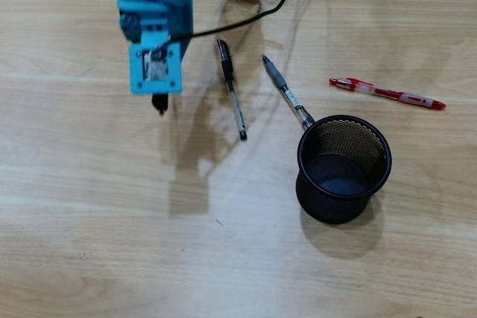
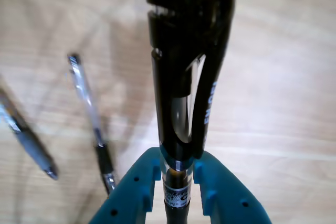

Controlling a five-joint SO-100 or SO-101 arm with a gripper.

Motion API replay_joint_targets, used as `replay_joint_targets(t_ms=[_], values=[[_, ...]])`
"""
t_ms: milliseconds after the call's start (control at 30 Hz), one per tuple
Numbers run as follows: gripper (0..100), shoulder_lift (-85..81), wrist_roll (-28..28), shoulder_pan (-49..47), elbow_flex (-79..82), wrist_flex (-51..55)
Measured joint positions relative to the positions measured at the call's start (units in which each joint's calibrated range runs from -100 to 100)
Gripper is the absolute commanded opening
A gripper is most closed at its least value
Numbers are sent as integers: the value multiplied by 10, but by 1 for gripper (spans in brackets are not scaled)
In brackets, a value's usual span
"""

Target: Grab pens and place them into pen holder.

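Fingers of my hand (image 2: 177,182) are clamped on the black pen (image 2: 186,66), its cap and clip standing out past the fingertips in the wrist view. From overhead, my hand (image 1: 159,102) hangs near the far left part of the worktop (image 1: 89,243), well apart from the pen holder (image 1: 343,167), which stands right of centre with its mouth open and nothing visible inside.

Three pens lie loose: the clear-barrelled pen (image 1: 232,88) just right of me, the grey pen (image 1: 286,92) with its tip against the holder's rim, and the red pen (image 1: 387,94) further toward the right edge.

My grip sits close to one end, I judge, so the long free part could swing or slip during a fast carry. Travelling low, I could sweep the clear and grey pens that lie between me and the holder; nudging the grey one might push the cup. The near left of the worktop is bare, good room for a wide approach.
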Motion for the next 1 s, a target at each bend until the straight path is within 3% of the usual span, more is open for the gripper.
replay_joint_targets(t_ms=[400, 633, 1000], values=[[2, -258, -82, -129, 79, -34], [2, -249, -115, -229, 150, -252], [2, -76, -158, -339, 167, -610]])
